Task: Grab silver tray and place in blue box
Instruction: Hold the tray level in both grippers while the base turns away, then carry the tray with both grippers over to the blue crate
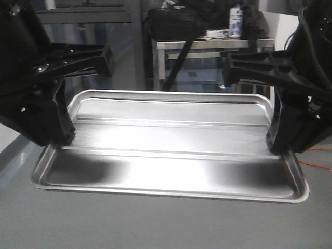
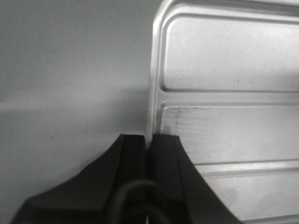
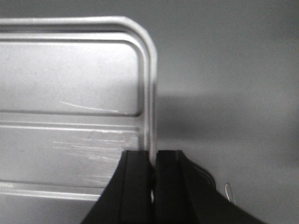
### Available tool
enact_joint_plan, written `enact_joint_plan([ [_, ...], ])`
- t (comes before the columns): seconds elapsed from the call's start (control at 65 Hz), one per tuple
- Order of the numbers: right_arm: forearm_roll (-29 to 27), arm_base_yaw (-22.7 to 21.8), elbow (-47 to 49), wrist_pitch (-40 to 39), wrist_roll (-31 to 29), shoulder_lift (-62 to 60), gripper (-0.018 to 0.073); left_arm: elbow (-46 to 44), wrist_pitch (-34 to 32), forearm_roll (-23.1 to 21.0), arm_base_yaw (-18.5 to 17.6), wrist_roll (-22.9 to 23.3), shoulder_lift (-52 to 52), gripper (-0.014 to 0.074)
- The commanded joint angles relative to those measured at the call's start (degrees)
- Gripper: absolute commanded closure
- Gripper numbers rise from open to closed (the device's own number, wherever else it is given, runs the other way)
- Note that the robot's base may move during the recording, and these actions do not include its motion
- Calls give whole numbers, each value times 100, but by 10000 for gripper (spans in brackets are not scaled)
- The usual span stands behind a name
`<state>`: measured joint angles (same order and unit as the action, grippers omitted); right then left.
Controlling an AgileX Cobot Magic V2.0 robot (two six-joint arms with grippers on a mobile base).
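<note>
The silver tray (image 1: 171,150) is held up above a grey surface, filling the middle of the front view, with two long ridges across its recessed panel. My left gripper (image 1: 65,140) is shut on the tray's left rim (image 2: 152,93); the left wrist view shows its black fingers (image 2: 135,149) pinching the raised edge, gripper (image 2: 149,139). My right gripper (image 1: 275,145) is shut on the right rim (image 3: 150,93), the fingers (image 3: 138,163) clamping either side of it, gripper (image 3: 153,155). The blue box is out of view.
Behind the tray stands a metal table (image 1: 207,46) carrying a black bag (image 1: 176,21) and a white bottle (image 1: 236,23). An orange cable (image 1: 319,166) lies on the floor at right. The grey surface (image 1: 155,223) extends toward the front.
</note>
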<state>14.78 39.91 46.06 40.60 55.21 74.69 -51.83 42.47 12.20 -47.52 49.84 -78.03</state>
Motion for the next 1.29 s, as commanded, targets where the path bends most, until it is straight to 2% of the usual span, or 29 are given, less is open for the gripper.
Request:
enact_joint_plan([
  [0.0, 301, -28, 124, 33, -12, -191, 501, -126, 49, 187, -20, 20, 185, 700],
  [1.277, 301, -28, 124, 33, -12, -191, 501, -126, 49, 187, -20, 20, 185, 700],
])
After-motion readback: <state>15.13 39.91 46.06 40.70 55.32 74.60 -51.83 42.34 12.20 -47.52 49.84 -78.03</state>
